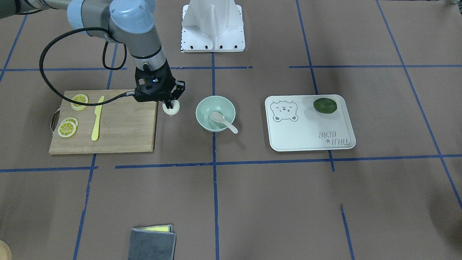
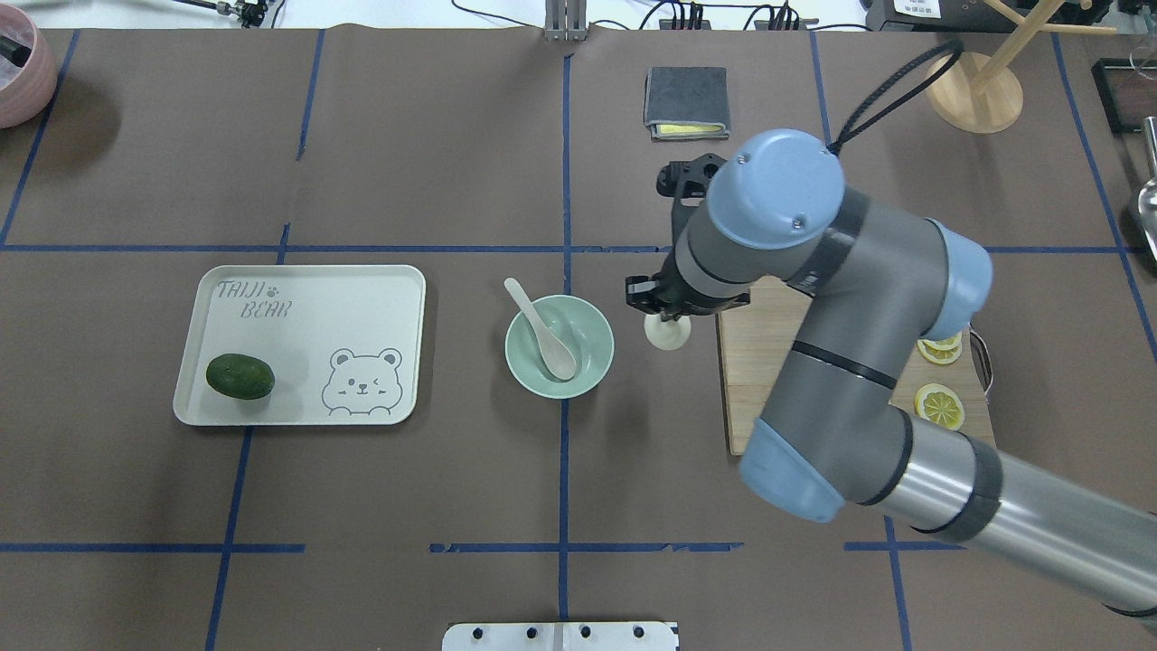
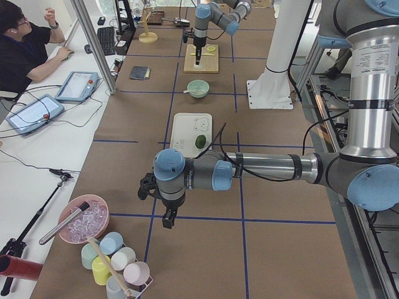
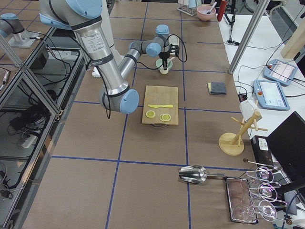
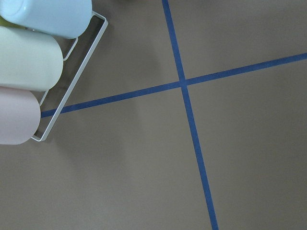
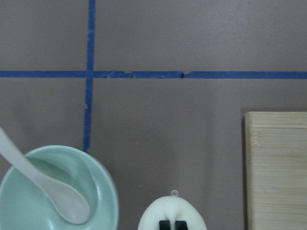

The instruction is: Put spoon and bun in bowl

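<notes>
Exterior front-facing view: one bamboo cutting board (image 1: 126, 126) carries three lemon slices (image 1: 79, 102) and one yellow knife (image 1: 96, 119). One white bear tray (image 1: 306, 133) holds a single dark green fruit (image 1: 325, 105). One mint bowl (image 1: 206, 106) contains the spoon (image 1: 220, 119), its handle leaning over the rim. Between bowl and board, the right gripper (image 1: 169, 105) pinches the one bun (image 1: 173, 112) at its top. The left gripper (image 3: 167, 219) is empty above the table, but I cannot tell whether it stands open or closed.

off-white spoon (image 1: 222, 121) lies in the mint-green bowl (image 1: 206, 107), handle over its rim; round white bun (image 1: 173, 111) just beside it.
</notes>
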Action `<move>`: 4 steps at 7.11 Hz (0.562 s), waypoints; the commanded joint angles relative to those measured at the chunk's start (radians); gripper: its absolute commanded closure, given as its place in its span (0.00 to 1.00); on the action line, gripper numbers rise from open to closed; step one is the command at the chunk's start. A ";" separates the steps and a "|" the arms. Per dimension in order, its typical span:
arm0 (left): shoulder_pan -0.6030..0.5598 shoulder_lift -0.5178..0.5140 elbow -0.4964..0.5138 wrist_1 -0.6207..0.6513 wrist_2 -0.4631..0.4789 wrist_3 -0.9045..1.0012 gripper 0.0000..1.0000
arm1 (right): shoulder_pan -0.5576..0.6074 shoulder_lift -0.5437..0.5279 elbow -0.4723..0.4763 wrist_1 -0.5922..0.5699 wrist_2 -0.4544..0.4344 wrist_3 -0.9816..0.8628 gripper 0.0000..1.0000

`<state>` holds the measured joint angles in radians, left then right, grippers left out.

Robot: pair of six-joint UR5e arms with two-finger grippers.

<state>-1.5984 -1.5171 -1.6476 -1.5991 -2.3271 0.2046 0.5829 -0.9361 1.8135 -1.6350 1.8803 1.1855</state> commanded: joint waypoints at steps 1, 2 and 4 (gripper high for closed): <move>0.000 -0.001 -0.001 0.001 0.000 -0.001 0.00 | -0.064 0.208 -0.202 -0.022 -0.100 0.129 1.00; 0.000 -0.002 -0.001 0.001 0.000 -0.001 0.00 | -0.086 0.261 -0.283 -0.019 -0.115 0.149 1.00; 0.000 -0.002 -0.001 0.001 -0.001 -0.001 0.00 | -0.129 0.261 -0.319 0.001 -0.177 0.163 1.00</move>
<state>-1.5984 -1.5186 -1.6489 -1.5984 -2.3274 0.2040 0.4819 -0.6855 1.5266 -1.6488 1.7460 1.3340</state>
